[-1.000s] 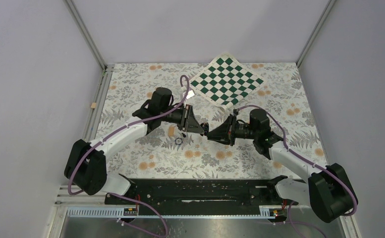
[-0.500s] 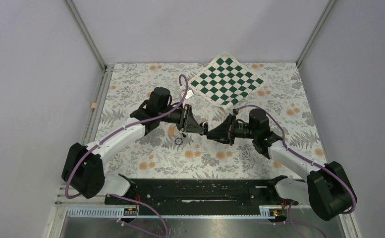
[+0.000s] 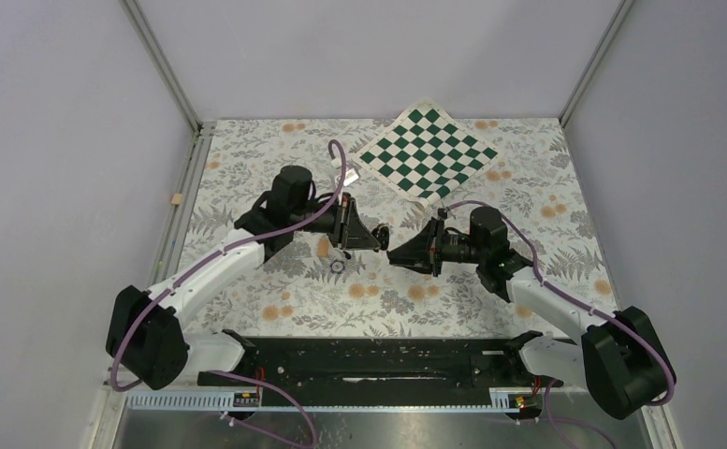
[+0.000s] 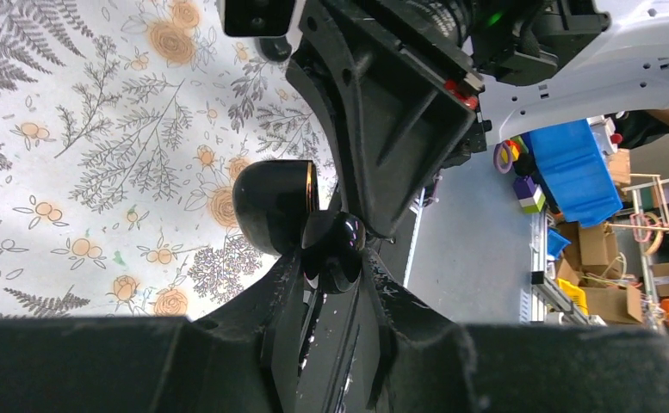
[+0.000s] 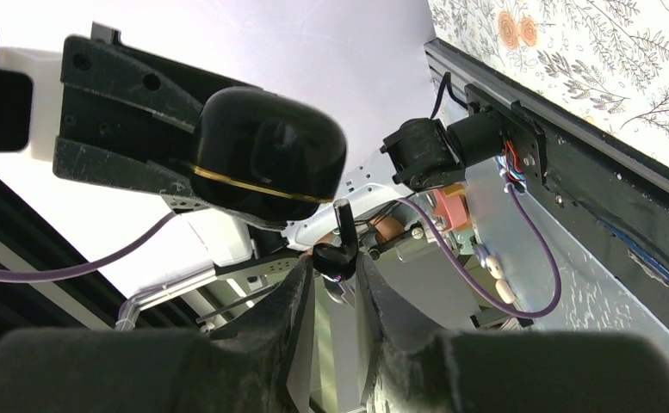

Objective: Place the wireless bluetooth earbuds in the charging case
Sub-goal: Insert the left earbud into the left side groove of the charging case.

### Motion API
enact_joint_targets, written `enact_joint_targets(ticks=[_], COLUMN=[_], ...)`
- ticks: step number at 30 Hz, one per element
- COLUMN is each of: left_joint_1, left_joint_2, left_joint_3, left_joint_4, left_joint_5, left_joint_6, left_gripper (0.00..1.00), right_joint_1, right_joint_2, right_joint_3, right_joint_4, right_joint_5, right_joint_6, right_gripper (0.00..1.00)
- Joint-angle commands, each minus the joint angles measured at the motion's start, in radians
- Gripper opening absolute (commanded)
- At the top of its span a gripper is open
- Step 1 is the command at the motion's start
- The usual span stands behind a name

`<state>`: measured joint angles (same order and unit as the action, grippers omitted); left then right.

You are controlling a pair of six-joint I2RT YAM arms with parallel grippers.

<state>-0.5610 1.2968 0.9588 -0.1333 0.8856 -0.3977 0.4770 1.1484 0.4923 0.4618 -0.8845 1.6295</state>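
Top external view: the two arms meet over the middle of the flowered table (image 3: 247,150), with bare cloth open to the left, the right and the near side of them. Walls close the table on three sides, and a black rail (image 3: 378,360) runs along the near edge. A checkered mat (image 3: 427,154) lies at the far edge, apart from both grippers. A small dark ring (image 3: 338,266) and a tan strip (image 3: 324,247) lie on the cloth just to the near-left of the left gripper (image 3: 370,238). The right gripper (image 3: 399,254) faces it tip to tip across a narrow gap.

The left gripper is clenched on the charging case (image 5: 266,155) and holds it in the air. The right gripper pinches an earbud (image 5: 337,258) between its fingertips. Seen from the right wrist, the case sits up and to the left of those fingertips, near the earbud but not touching it.

In that view the case's long axis runs from upper left to lower right, with a thin gold seam along it. I cannot tell whether the lid is open. The earbud's stem stands upright, pointing at the lower right end of the case.
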Motion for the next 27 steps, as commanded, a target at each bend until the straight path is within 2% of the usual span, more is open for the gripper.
enact_joint_targets(ticks=[1, 8, 15, 21, 27], left_joint_1=[-0.010, -0.023, -0.032, -0.033, -0.040], left_joint_2=[-0.076, -0.087, -0.109, -0.154, -0.198], left_joint_3=[-0.009, -0.018, -0.022, -0.079, -0.184], left_joint_4=[0.034, 0.020, 0.001, 0.126, 0.336], left_joint_5=[-0.022, -0.008, -0.143, -0.200, -0.234], left_joint_6=[0.070, 0.099, 0.132, 0.102, 0.103], left_gripper=[0.00, 0.00, 0.00, 0.00, 0.00], right_joint_1=[0.009, 0.009, 0.011, 0.011, 0.011], right_joint_2=[-0.009, 0.004, -0.057, -0.097, -0.093], right_joint_3=[-0.012, -0.001, -0.015, -0.055, -0.018], right_joint_4=[0.056, 0.108, 0.045, 0.007, 0.010], right_joint_5=[-0.021, -0.017, -0.016, -0.028, -0.031], right_joint_6=[0.045, 0.081, 0.068, 0.056, 0.049], right_gripper=[0.00, 0.00, 0.00, 0.00, 0.00])
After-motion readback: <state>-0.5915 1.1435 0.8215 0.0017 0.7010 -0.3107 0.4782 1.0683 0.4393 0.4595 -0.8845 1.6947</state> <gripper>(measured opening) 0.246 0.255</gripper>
